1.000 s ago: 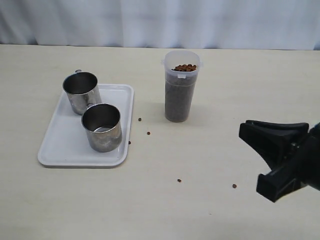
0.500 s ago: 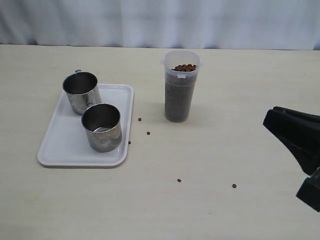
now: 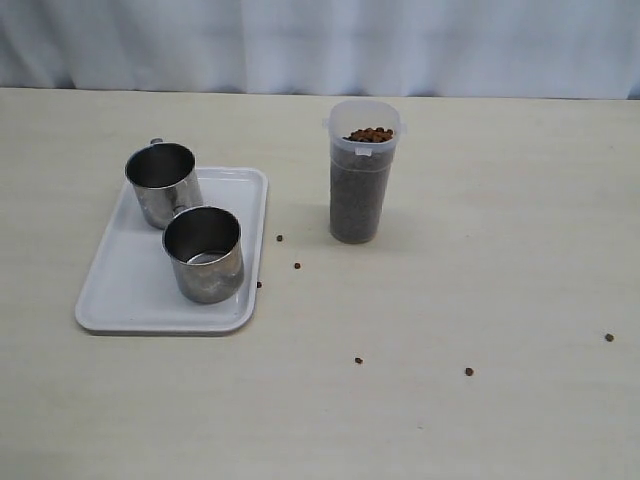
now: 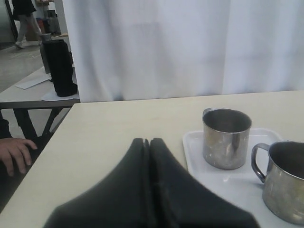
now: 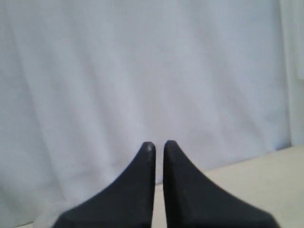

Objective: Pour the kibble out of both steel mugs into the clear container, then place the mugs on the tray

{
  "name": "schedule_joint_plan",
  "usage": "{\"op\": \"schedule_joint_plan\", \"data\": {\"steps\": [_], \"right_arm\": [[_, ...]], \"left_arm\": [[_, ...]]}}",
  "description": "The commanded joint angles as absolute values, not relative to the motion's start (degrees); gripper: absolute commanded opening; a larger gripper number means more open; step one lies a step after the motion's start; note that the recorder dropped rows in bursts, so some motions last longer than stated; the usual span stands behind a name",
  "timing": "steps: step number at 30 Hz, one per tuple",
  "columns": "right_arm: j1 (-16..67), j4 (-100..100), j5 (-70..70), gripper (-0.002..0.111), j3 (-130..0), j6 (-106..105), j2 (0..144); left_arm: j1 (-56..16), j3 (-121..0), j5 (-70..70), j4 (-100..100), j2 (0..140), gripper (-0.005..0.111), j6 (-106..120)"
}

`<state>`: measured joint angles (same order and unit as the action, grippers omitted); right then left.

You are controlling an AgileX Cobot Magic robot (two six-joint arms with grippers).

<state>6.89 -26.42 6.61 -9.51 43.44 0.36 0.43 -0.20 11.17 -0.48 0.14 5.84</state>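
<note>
Both steel mugs stand upright and empty on the white tray point(image 3: 120, 290), one farther back point(image 3: 160, 183) and one nearer point(image 3: 204, 253). The clear container point(image 3: 362, 185) stands right of the tray, filled with kibble point(image 3: 369, 135) almost to its rim. No gripper shows in the exterior view. In the left wrist view my left gripper point(image 4: 148, 140) is shut and empty over the table, short of the tray point(image 4: 199, 152) and its two mugs point(image 4: 226, 138) point(image 4: 286, 180). My right gripper point(image 5: 159, 144) faces the curtain, its fingers a narrow slit apart and empty.
Loose pellets lie on the table near the tray point(image 3: 279, 238) point(image 3: 297, 266) and toward the front right point(image 3: 358, 360) point(image 3: 468, 371) point(image 3: 609, 337). A white curtain point(image 3: 320, 40) backs the table. A person's hand point(image 4: 16, 152) rests beyond the table's left edge.
My right gripper, open at the exterior view's right edge a second ago, has withdrawn rightward out of that view. A pellet it covered now shows. Mugs, tray and container have not moved.
</note>
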Motion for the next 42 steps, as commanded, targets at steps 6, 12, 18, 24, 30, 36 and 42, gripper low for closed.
{"op": "schedule_joint_plan", "data": {"steps": [6,12,18,24,30,36,42], "right_arm": [[6.1,-26.0,8.2,0.005,-0.6,30.7,0.0],[8.8,-4.7,10.6,0.005,0.0,3.8,0.0],[7.9,-2.3,12.1,0.005,0.0,0.7,0.0],[6.5,0.0,13.2,0.005,0.0,0.7,0.0],[5.3,0.0,13.2,0.005,0.0,0.8,0.0],[4.8,0.0,13.1,0.005,0.0,0.8,0.0],[4.8,0.0,13.3,0.005,0.0,0.8,0.0]], "left_arm": [[-0.1,0.0,10.4,-0.7,0.0,0.000,5.8],[-0.1,0.0,10.4,-0.7,0.0,0.000,5.8],[-0.1,0.0,10.4,-0.7,0.0,0.000,5.8],[0.0,0.0,10.6,-0.7,0.0,0.000,5.8],[0.0,0.0,10.4,-0.7,0.0,0.000,5.8],[0.0,0.0,10.4,-0.7,0.0,0.000,5.8],[0.0,0.0,10.4,-0.7,0.0,0.000,5.8]]}}
